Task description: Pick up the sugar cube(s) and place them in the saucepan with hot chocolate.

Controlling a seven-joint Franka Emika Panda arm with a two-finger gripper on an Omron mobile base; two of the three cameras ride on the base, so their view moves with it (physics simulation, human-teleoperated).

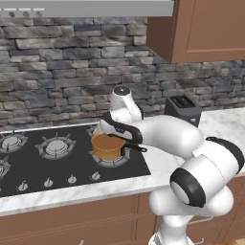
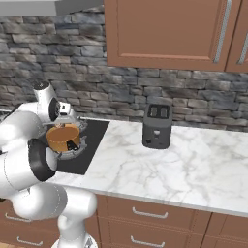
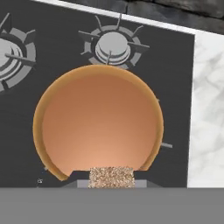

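Hand view: looking straight down into the saucepan (image 3: 98, 122), with the sugar cube (image 3: 112, 176) sitting at the bottom edge between the dark finger tips.
Writing: no brand, label or readable text is showing on the pan, the toaster (image 2: 157, 126) or the stove (image 1: 57, 160); the stove knobs (image 1: 48, 182) are carrying only small marks too fine to read.
Saucepan: copper-orange, round and straight-sided, sitting on a burner at the right side of the stove; its inside is showing as a smooth, even copper-orange surface, and whether that is liquid or bare metal cannot be told.
Handle: thin and black, pointing from the pan toward the front right corner of the stove (image 1: 136, 146).
Sugar cube: speckled tan, being held just above the near rim of the pan.
Gripper (image 3: 112, 181): jaws are clenched on the sugar cube, pressing it from both sides; in the base views the hand is hanging directly over the pan.
Edges: the stove's right edge is running just beside the pan, meeting the white marble counter (image 2: 184, 164).
Open room: the marble is lying bare between the stove and the toaster, and a wide stretch is lying bare to the toaster's right; a free burner (image 3: 113, 46) is lying beyond the pan.
Overhead: wooden cabinets (image 2: 169, 34) are hanging above the counter, well above the hand.
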